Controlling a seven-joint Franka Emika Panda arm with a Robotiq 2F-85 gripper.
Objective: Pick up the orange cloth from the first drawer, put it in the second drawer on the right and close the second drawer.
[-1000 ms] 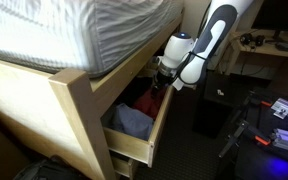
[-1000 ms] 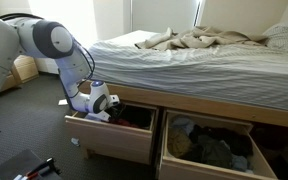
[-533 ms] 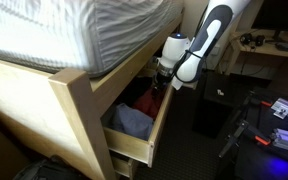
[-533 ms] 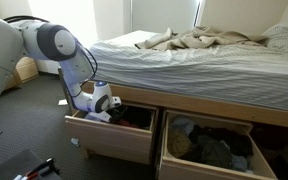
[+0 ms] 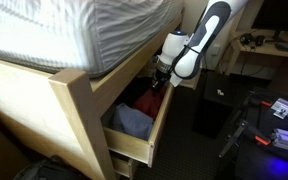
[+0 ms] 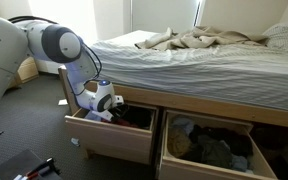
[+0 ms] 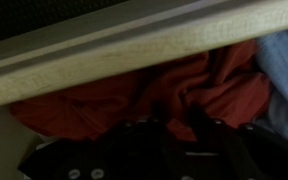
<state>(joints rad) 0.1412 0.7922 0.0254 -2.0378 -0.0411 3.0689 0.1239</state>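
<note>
The orange cloth [image 7: 104, 100] lies bunched in the open first drawer [image 6: 109, 140], under the bed's wooden rail [image 7: 134, 45]. In an exterior view it shows as a red patch [image 5: 147, 100] beside a grey-blue garment [image 5: 134, 120]. My gripper [image 7: 184, 131] reaches down into this drawer, and both exterior views show it [image 5: 160, 80] [image 6: 106, 108]. Its dark fingers are pressed in on a raised fold of the orange cloth. The second drawer [image 6: 209, 168] stands open to the right, holding a pile of clothes [image 6: 209, 145].
The mattress and bed frame [image 5: 79, 95] overhang the drawers closely. A light blue cloth [image 7: 284, 70] lies next to the orange one. Black equipment and a desk [image 5: 274, 110] stand on the floor beyond the drawer.
The jaws have drawn together onto the fold of orange cloth. The arm has shifted only slightly over the first drawer.
</note>
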